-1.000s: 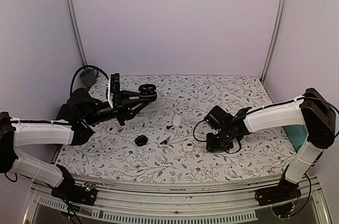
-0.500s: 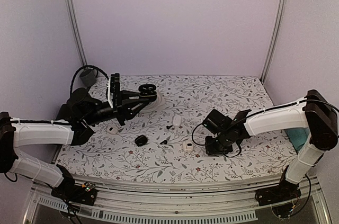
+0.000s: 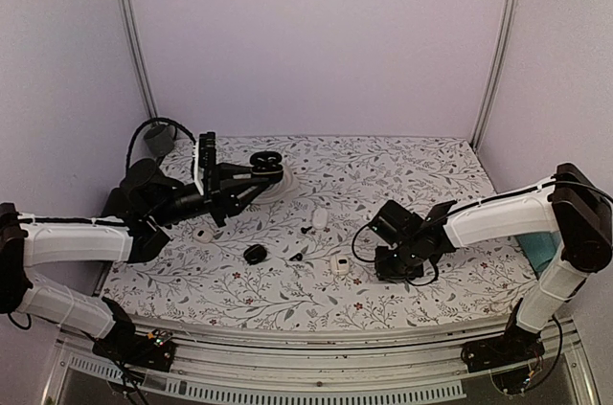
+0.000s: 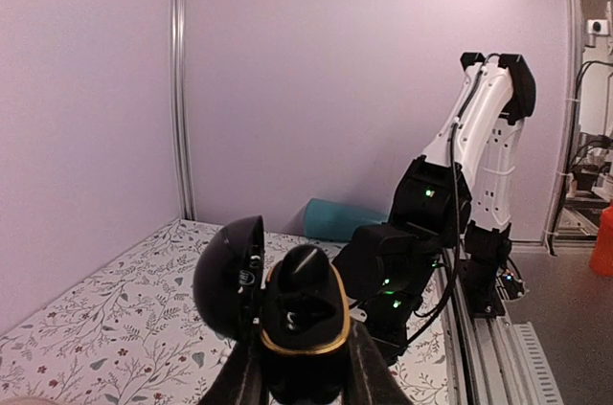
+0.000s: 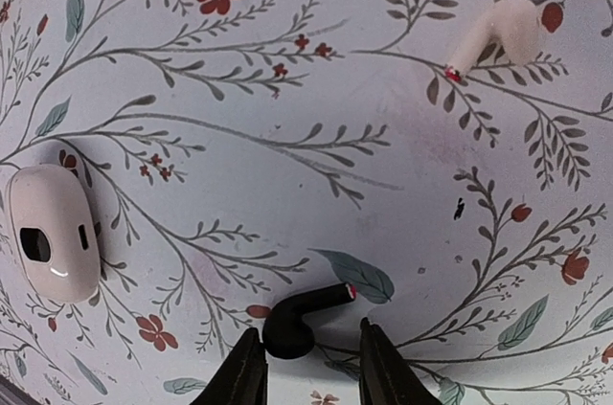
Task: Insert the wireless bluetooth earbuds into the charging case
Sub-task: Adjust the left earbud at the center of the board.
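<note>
**Two arms: case held aloft, earbud bracketed on the cloth**

Two arms reach over the flower-printed table (image 3: pixel 402 175). The left arm hangs above the far left part of the cloth. The left gripper (image 4: pixel 305 374) is clamped on the charging case (image 4: pixel 302 314), a black shell with a gold rim. Its lid is hinged open to one side. The case is clear of the table and stands upright between the fingers.

The right arm stretches low across the right half, and the right gripper (image 5: pixel 308 367) points straight down at the cloth. Its jaws stand a little apart, with the black earbud (image 5: pixel 292 324) lying on the table between them. The earbud's stem slants towards one finger and its bulb sits close against the other. Whether the pads pinch it I cannot tell.

A white case (image 5: pixel 53 242) lies near that gripper on one side. A white earbud (image 5: pixel 498 33) lies well apart on the other.
</note>
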Action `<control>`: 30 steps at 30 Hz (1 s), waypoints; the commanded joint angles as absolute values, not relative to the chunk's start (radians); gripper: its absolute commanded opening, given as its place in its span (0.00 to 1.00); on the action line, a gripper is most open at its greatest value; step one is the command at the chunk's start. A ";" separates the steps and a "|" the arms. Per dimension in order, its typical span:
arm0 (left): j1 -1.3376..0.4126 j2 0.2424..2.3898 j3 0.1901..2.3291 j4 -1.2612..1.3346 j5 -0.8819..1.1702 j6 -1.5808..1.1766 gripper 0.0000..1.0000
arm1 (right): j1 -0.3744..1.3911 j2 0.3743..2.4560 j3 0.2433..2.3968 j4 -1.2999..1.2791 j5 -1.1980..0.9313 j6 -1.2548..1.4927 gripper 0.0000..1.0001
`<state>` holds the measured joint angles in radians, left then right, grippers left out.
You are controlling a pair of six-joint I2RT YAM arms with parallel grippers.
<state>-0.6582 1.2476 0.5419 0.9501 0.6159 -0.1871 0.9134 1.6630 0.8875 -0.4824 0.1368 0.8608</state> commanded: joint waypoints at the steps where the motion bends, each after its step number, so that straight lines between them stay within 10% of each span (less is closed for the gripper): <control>1: -0.653 1.221 0.554 0.949 0.608 -0.183 0.00 | 0.879 1.640 0.832 -0.502 0.167 0.874 0.35; 30: -0.653 1.214 0.555 0.948 0.603 -0.186 0.00 | 0.887 1.637 0.863 -0.486 0.229 0.920 0.28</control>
